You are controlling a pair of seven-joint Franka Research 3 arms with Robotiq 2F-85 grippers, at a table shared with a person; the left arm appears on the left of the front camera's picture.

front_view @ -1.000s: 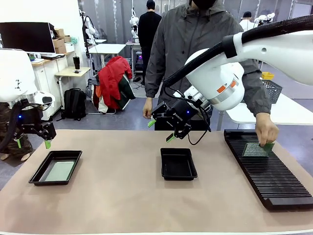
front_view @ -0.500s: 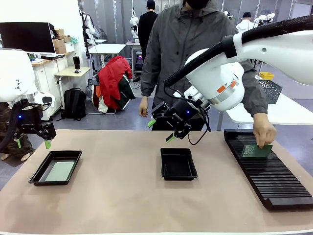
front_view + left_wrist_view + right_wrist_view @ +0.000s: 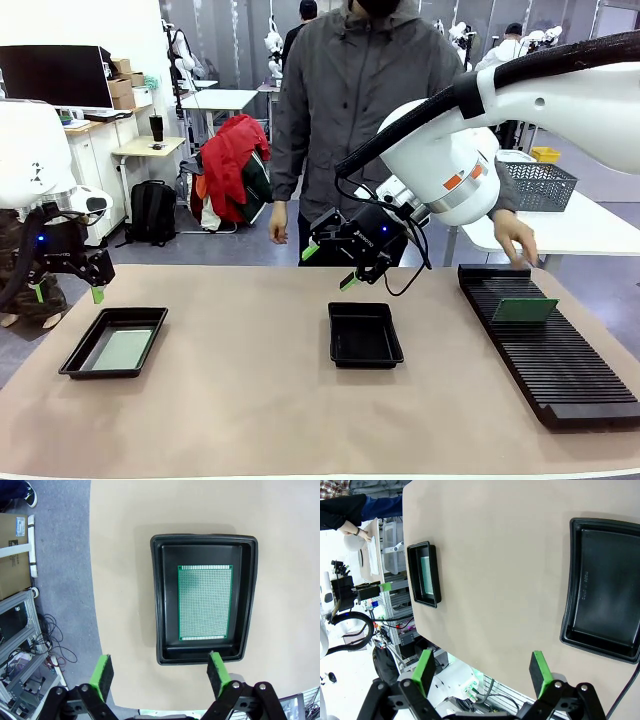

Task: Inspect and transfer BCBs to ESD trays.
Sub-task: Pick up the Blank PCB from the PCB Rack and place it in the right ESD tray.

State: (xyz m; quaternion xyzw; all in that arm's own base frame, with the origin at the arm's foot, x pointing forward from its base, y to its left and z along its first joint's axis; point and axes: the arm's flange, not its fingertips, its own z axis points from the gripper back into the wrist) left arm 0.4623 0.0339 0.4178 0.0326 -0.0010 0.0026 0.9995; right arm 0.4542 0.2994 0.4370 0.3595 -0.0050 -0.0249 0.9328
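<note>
Both spread-fingered, the left end effector (image 3: 160,672) overlooks a flared black tray (image 3: 159,605) holding a perforated green board (image 3: 205,602), the right end effector (image 3: 482,672) a cropped second tray (image 3: 572,595).

Green BCB (image 3: 205,602) flat in left tray (image 3: 160,605), black middle tray (image 3: 365,337), second BCB (image 3: 524,309) tilted

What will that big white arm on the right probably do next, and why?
Most likely the right arm should swing over to the thin green rectangular board resting on the long black ribbed rack. The person's hand is clear of it, the arm's jaws stand open and empty, and the shallow black plastic tray in the middle of the table holds nothing.
</note>
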